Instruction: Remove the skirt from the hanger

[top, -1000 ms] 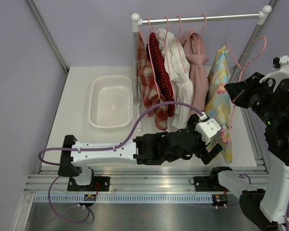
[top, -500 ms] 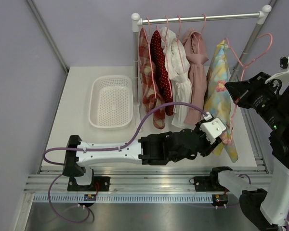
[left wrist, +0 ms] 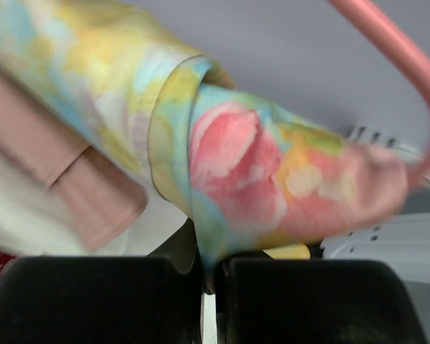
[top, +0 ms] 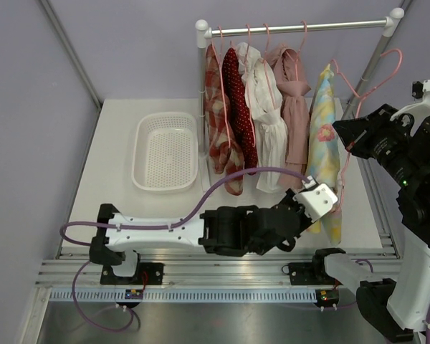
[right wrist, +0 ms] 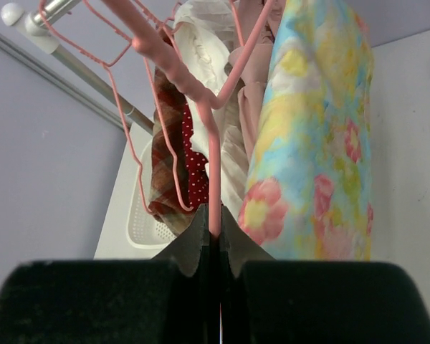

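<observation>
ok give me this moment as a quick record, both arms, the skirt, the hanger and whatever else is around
left gripper: shut on the lower part of the floral skirt
right gripper: shut on the wire of the pink hanger
floral skirt: hanging from the pink hanger, not yet removed
rail: four other garments hanging on it
basket: white, on the table, left of the rail

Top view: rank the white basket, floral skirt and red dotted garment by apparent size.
Largest, tied: floral skirt and white basket. They cover similar areas, the skirt long and narrow, and the skirt hangs nearer the camera, so no ranking.
Smallest: red dotted garment, partly hidden by neighbours.
</observation>
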Robot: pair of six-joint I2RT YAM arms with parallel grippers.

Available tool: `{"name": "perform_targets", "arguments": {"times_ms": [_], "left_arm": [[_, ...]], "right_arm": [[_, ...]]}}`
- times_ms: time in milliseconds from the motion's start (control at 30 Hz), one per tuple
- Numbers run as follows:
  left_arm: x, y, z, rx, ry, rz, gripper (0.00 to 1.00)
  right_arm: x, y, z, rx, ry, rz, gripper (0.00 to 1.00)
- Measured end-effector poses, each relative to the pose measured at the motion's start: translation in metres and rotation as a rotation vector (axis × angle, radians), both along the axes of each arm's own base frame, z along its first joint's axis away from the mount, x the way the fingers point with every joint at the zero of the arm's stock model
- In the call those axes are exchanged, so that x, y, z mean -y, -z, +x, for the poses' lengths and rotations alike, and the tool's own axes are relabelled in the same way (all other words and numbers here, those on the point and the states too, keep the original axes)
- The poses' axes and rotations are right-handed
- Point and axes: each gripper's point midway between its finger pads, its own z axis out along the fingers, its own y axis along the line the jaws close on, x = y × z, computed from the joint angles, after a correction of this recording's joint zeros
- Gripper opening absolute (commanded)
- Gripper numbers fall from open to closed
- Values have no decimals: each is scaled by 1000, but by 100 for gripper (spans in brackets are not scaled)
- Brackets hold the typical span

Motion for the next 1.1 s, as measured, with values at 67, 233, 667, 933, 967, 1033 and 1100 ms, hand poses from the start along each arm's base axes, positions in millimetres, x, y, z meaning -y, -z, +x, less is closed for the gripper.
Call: {"name": "perform_targets", "arguments": {"times_ms": [67,233,667,933,967,1033,1100], "left_arm": [[-18,-5,-8,33,-49,35,0],[-78,-71,-61,237,-144,53,0],[-170,-236,-77,433,-427,9,0],[-248,-311,-33,488,-456,-203,0],[-265,-323,-23,497,-468,-240,0],[-297,-338,3,502,-537,-298,0],[-336,-349,37,511,-657,-331,0]], "right_arm": [[3,5,7,-20,21,-5,0],[10,30,27,-110,76,-11,0],[44,41,38,-138,261,-93,0],[64,43,19,-125,341,-148,0],[65,42,17,-120,342,-152,0],[65,40,13,-110,342,-154,0],[64,38,10,-99,335,-150,0]]}}
